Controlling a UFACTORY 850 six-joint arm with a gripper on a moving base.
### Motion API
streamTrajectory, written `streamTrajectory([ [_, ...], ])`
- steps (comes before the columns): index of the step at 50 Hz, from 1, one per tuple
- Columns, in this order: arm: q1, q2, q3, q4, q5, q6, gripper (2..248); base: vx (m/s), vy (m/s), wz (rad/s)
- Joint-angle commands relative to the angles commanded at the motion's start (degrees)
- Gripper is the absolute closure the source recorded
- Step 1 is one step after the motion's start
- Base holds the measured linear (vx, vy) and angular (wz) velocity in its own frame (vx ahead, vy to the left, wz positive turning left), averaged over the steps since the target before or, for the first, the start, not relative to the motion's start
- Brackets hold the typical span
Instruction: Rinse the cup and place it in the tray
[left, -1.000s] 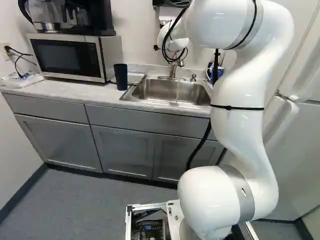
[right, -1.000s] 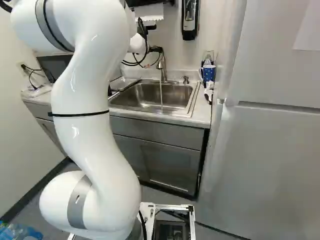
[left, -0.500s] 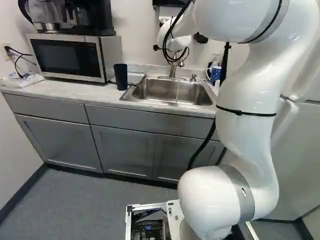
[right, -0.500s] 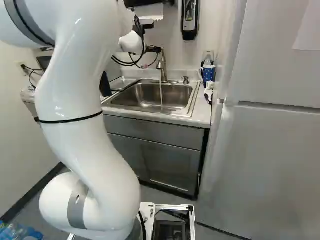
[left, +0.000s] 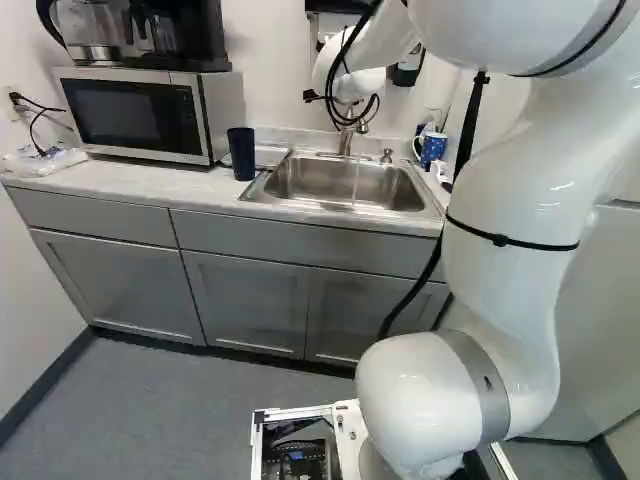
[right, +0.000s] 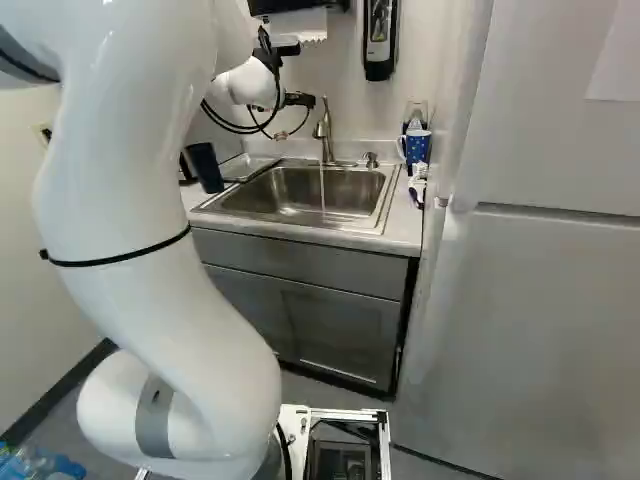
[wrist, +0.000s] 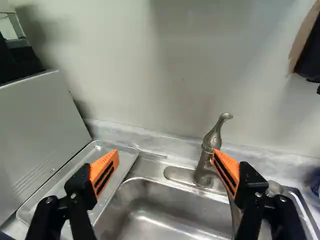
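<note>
Black parts of my gripper (right: 299, 100) show beyond the wrist, above the sink, in the right base view; its fingertips are hidden there. In the wrist view the gripper (wrist: 164, 161) is open, its orange-padded fingers wide apart with nothing gripped. The dark blue cup (left: 242, 154) stands upright on the counter between microwave and sink. The metal tray (wrist: 75, 172) lies flat beside the sink, partly behind one finger. Water runs from the faucet (right: 325, 132) into the sink (left: 345, 183). The other finger overlaps the faucet in the wrist view.
The microwave (left: 140, 112) flanks the tray. A blue dotted mug (right: 416, 146) stands on the counter across the sink. A soap dispenser (right: 380, 38) hangs on the wall, and a tall white fridge (right: 540, 300) stands beside the counter.
My upper arm has swung outward, rightward in the left base view and leftward in the right one. The wrist has shifted slightly left in the right base view, where the cup has come into sight.
</note>
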Motion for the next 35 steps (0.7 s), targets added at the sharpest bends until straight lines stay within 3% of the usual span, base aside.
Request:
streamTrajectory([
  [35,0.07,10.45,10.93,0.00,-0.06,0.00,3,0.000,0.000,0.000],
])
